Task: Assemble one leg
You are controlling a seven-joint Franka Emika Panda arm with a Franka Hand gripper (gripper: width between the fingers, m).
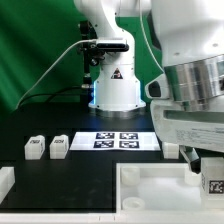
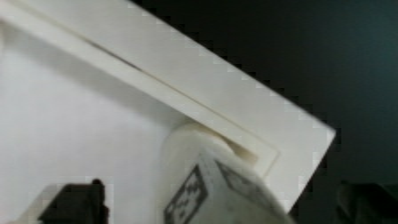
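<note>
Smooth white tagged leg [image 2: 210, 188] at the raised-rim square tray's [image 2: 107, 120] corner, under the gripper [image 1: 205, 172]; jaws, can't tell. Beyond the tray, two more blocky legs [image 1: 35, 147] [image 1: 58, 146].

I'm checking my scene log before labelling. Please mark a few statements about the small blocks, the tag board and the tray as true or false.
1. Two small white plastic leg blocks lie side by side, to the exterior view's left of the thin flat white marker board. True.
2. The marker board carries six tags. False: it carries four.
3. In the wrist view, a tagged white leg sits close to a corner of the large white rimmed tray piece. True.
4. The tabletop is light brown wood. False: the table is black.
</note>
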